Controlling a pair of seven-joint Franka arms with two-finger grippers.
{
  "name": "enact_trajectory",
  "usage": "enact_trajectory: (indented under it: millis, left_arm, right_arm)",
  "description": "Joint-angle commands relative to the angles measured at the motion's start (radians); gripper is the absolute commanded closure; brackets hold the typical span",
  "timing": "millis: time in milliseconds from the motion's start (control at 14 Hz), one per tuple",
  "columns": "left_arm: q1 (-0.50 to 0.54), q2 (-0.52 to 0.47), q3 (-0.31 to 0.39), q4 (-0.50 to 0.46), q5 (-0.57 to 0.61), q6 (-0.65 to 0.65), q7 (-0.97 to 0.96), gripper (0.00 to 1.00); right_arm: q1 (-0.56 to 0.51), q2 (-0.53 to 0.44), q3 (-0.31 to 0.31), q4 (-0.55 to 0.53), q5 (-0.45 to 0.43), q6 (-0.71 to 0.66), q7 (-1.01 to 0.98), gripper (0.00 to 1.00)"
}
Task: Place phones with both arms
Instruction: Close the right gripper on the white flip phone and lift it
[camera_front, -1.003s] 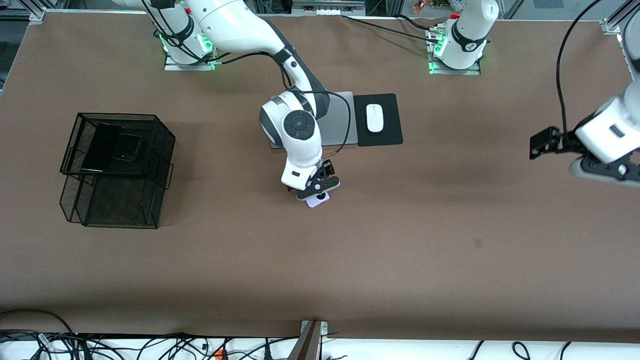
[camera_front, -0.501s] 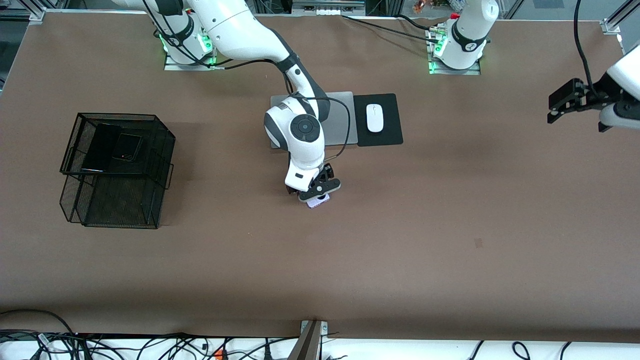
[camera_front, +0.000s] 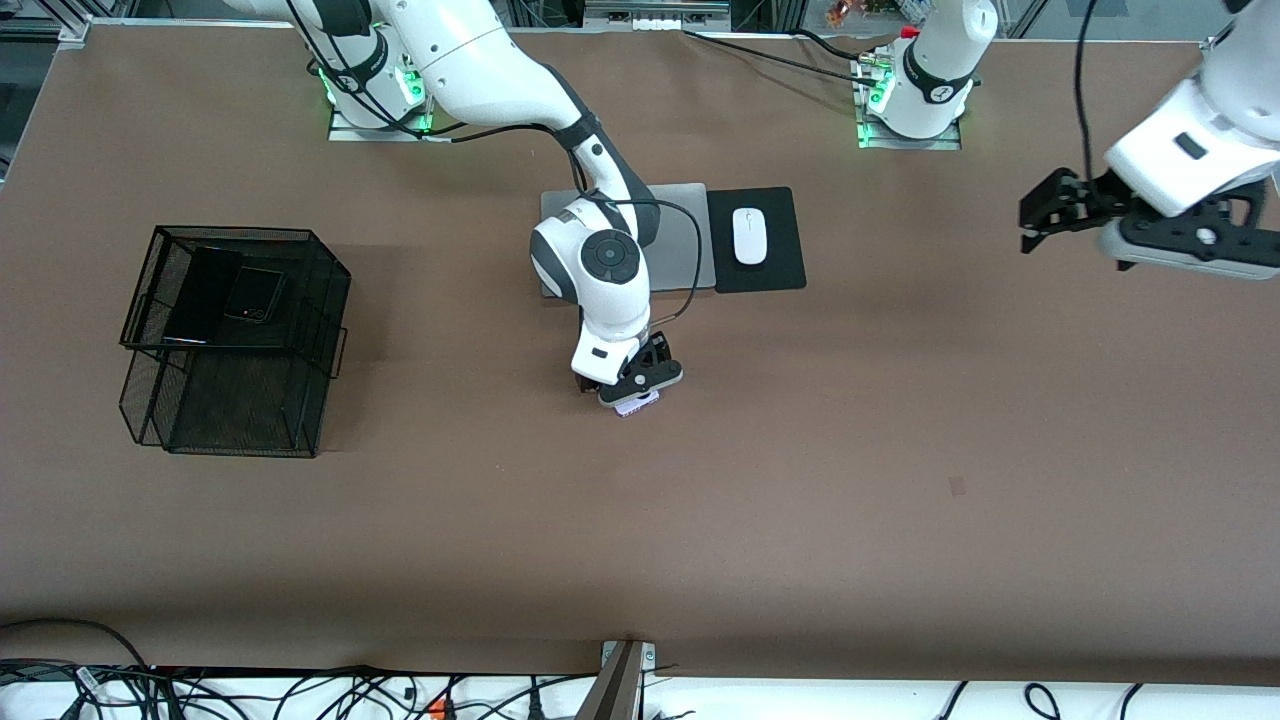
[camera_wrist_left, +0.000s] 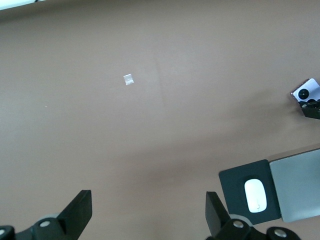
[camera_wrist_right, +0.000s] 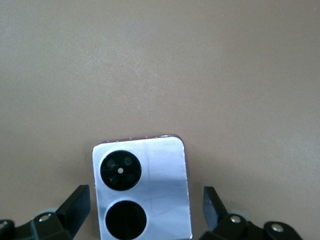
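Observation:
A small square lilac phone (camera_front: 637, 406) (camera_wrist_right: 142, 190) with two black lenses lies flat on the brown table near its middle. My right gripper (camera_front: 627, 393) (camera_wrist_right: 146, 202) is down over it, open, with one finger on each side of the phone and a gap showing at both. Two black phones, a long slim slab (camera_front: 198, 296) and a small folded one (camera_front: 254, 294), lie on the upper tier of a black mesh tray (camera_front: 330, 264). My left gripper (camera_front: 1040, 214) (camera_wrist_left: 147, 202) hangs open and empty over the left arm's end of the table.
A silver laptop (camera_front: 686, 240) and a white mouse (camera_front: 748, 235) on a black pad (camera_front: 778, 268) lie between the lilac phone and the arm bases. The mesh tray stands at the right arm's end. A small pale scrap (camera_wrist_left: 128, 79) lies on the table.
The left arm has swung up and around at its end of the table, with its gripper still open. The right gripper has sunk slightly lower around the lilac phone.

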Motion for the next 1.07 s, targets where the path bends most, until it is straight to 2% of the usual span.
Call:
enact_trajectory:
  millis: [0,1003]
  left_arm:
    - [0.012,-0.024,0.004,-0.022,-0.025,0.020,-0.005,0.00]
    - [0.052,-0.025,0.014,-0.010,-0.016,-0.013,0.003,0.00]
  right_arm:
    - [0.007,0.026,-0.009,0.024,-0.017,0.010,0.027,0.00]
    - [0.010,0.046,-0.012,0.028,-0.017,0.027,0.027,0.00]
